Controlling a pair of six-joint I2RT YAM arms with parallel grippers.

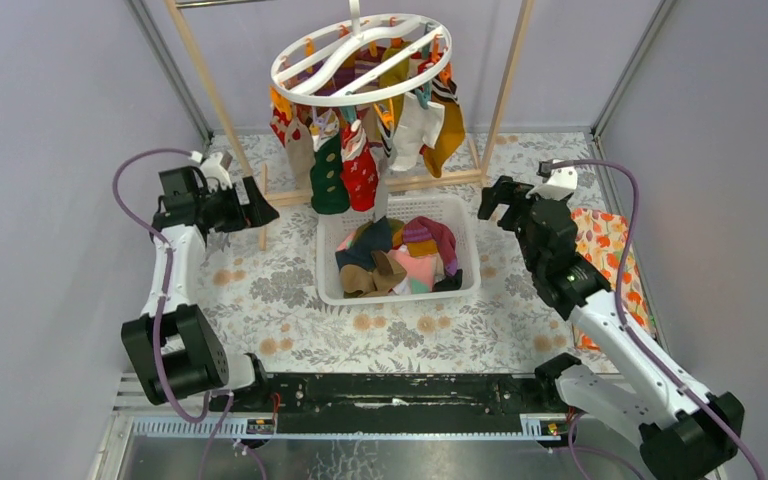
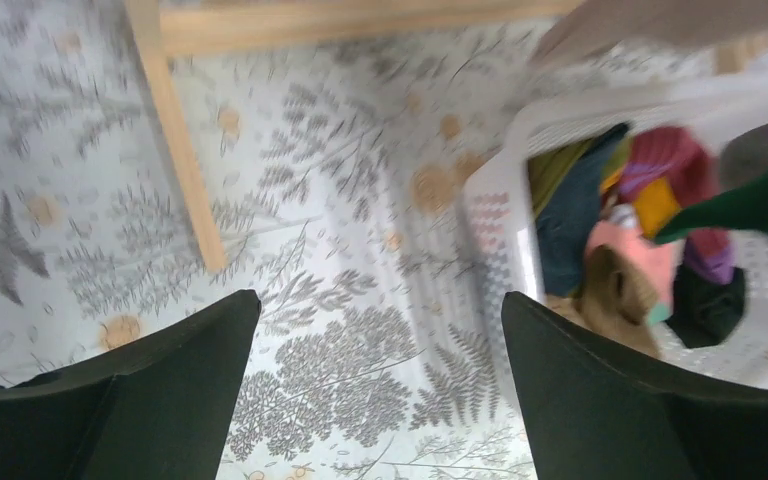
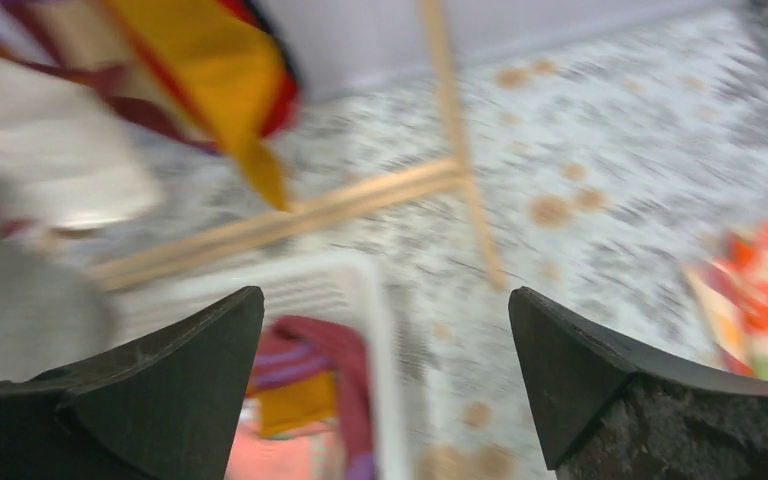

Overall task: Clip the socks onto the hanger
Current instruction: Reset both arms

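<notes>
Jaws wide apart, both pairs empty

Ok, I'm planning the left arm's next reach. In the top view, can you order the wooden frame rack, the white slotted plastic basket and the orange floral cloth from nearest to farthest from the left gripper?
1. The wooden frame rack: its left foot is right beside the left gripper.
2. The white slotted plastic basket: to the gripper's right, in the middle.
3. The orange floral cloth: on the far right side.
</notes>
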